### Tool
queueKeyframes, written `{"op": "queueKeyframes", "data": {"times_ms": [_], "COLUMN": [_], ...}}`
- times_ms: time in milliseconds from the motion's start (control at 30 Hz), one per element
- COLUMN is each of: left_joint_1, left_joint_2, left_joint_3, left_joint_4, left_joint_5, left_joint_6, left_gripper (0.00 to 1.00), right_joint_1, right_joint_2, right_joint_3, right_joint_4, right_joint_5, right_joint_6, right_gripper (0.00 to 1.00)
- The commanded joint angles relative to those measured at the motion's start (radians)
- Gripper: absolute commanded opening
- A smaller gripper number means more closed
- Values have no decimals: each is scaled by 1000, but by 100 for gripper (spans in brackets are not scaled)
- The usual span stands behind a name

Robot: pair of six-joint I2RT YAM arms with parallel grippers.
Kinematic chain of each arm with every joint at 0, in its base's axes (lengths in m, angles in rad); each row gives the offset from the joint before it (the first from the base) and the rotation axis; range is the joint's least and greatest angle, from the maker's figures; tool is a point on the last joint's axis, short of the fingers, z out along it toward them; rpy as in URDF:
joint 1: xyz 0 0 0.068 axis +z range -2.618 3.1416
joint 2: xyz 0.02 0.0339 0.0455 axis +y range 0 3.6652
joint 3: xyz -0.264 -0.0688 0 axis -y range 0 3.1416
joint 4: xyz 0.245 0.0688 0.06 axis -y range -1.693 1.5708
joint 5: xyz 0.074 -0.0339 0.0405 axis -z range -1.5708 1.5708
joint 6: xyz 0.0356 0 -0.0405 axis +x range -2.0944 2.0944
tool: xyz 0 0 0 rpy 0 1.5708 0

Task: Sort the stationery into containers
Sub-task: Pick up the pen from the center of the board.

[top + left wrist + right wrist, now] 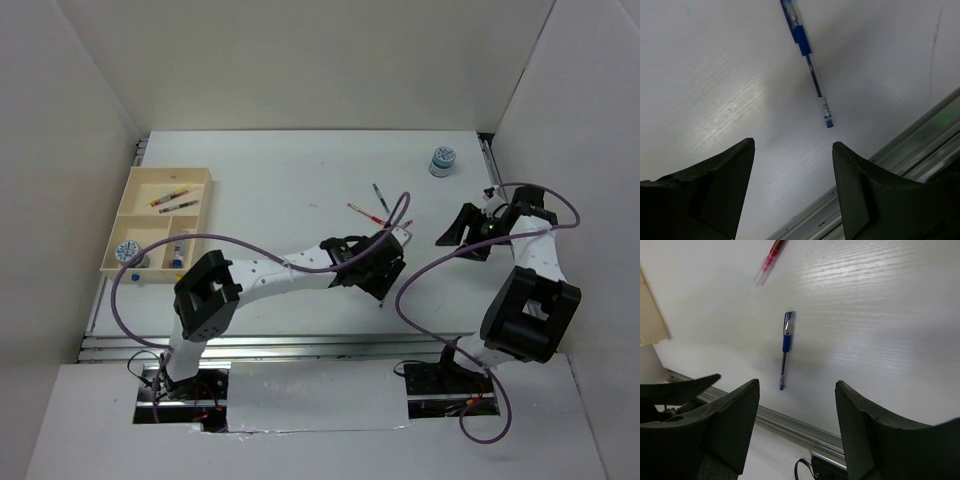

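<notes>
Overhead and wrist views, sorting in progress. The left gripper (792,145) hangs over the white table (280,180) with its two dark fingers spread wide and nothing between them. A thin blue ballpoint pen with a clear barrel (805,55) lies flat just beyond the fingertips, near the metal rail (920,145) at the table's near edge. The right gripper (797,385) is likewise wide apart and empty, pointing towards the same pen. A red pen (365,212) and a dark pen (380,198) lie loose at mid-table. One blue-and-white patterned roll (441,160) stands alone at the far right. The shallow light-wood divided tray (148,228) sits far left, holding pens (170,198), a second roll (127,252) and a small blue-capped bottle (177,257), each in a separate compartment.
</notes>
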Motion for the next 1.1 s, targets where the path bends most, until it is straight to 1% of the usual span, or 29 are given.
{"op": "queueKeyframes", "data": {"times_ms": [0, 100, 167, 200, 400, 533, 633, 700, 733, 800, 833, 900, 933, 1000, 1067], "left_joint_1": [16, 15, 10, 6, -2, -2, -11, -13, -11, 1, 9, 47, 65, 125, 168], "left_joint_2": [58, 169, 202, 238, 319, 350, 379, 394, 396, 387, 381, 367, 356, 336, 287], "left_joint_3": [128, 202, 221, 242, 287, 299, 304, 291, 267, 233, 200, 158, 146, 89, 48], "left_joint_4": [-25, -47, -42, -44, -33, -31, -45, -58, -59, -58, -58, -64, -70, -79, -71], "left_joint_5": [-2, 55, 86, 75, 46, 31, -6, -47, -63, -97, -95, -74, -60, -35, -26], "left_joint_6": [-143, -157, -156, -148, -133, -117, -99, -83, -74, -47, -34, -14, -4, 7, 44], "left_gripper": [75, 74, 74, 73, 69, 67, 65, 57, 49, 39, 31, 23, 12, 0, 0], "right_joint_1": [-37, -58, -62, -62, -62, -63, -62, -63, -63, -62, -62, -45, -37, -11, 9], "right_joint_2": [-39, -50, -56, -55, -29, -25, -32, -30, -27, -24, -21, -12, -10, -12, -15], "right_joint_3": [-4, -10, -16, -18, -3, -6, -12, -9, -7, -6, -4, 2, 5, 16, 20], "right_joint_4": [41, 49, 57, 57, 41, 44, 49, 44, 43, 40, 41, 41, 41, 37, 35], "right_joint_5": [-41, -53, -57, -57, -80, -83, -81, -81, -83, -84, -86, -81, -75, -60, -51], "right_joint_6": [16, 22, 22, 22, 14, 13, 13, 10, 10, 10, 11, 10, 10, 10, 5], "right_gripper": [69, 69, 69, 69, 69, 69, 69, 69, 69, 69, 69, 69, 69, 68, 68]}}
